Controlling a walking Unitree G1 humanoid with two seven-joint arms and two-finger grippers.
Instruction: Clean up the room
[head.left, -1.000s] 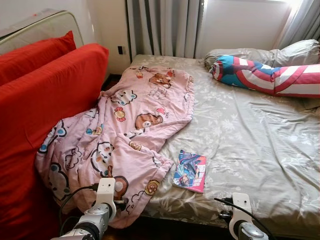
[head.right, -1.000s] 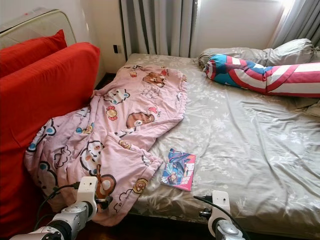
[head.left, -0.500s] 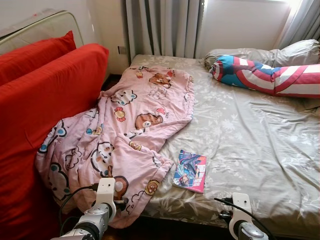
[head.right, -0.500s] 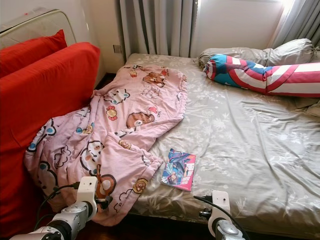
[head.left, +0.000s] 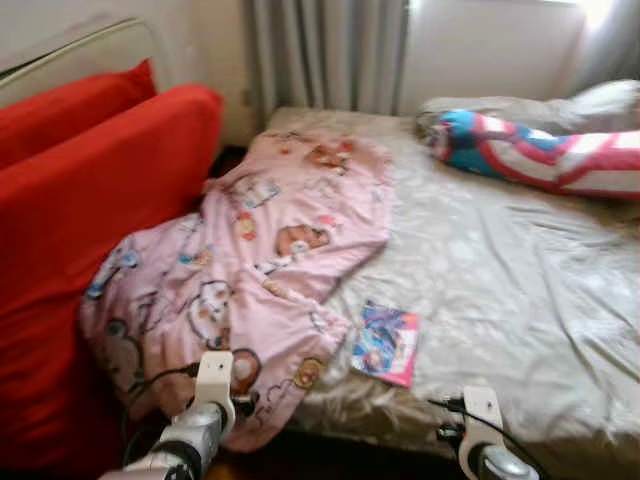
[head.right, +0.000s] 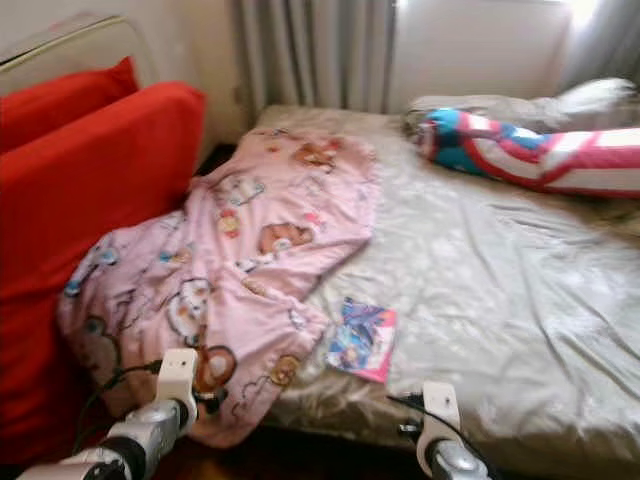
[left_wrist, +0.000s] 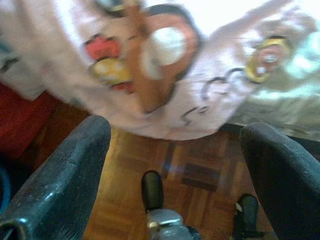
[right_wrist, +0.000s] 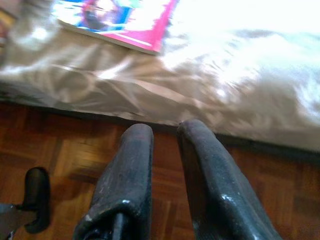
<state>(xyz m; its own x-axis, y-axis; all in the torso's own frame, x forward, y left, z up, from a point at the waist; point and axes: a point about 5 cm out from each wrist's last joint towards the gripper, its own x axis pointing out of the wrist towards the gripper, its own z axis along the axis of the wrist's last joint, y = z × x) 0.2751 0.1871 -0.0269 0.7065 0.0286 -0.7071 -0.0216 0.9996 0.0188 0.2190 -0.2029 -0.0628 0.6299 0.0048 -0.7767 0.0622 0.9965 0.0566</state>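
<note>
A bed (head.left: 520, 290) with a grey-beige floral sheet takes up most of the room ahead, its far end against a wall hung with grey curtains (head.left: 330, 55). Along the bed's left side stands a red sofa (head.left: 90, 230) with a red cushion on top of its back, pressed close to the mattress edge. A pink cartoon-print blanket (head.left: 250, 270) lies rumpled across the left half of the bed, one end trailing over the near edge toward the floor and the other bunched against the sofa. At the head, on the right, a long bolster pillow (head.left: 540, 150) in blue, red and white rests across grey pillows (head.right: 510, 100). A thin colourful magazine (head.left: 386, 342) with a pink border lies flat on the bare sheet near the foot edge, just beside the blanket's corner and apart from it. The floor (right_wrist: 75, 150) below is dark parquet. The left gripper (left_wrist: 172, 165) hangs low before the dangling blanket end, fingers spread wide with nothing between them. The right gripper (right_wrist: 165, 150) hangs over the parquet just short of the mattress edge, its two fingers closed nearly together and holding nothing. The head views are blurred.
</note>
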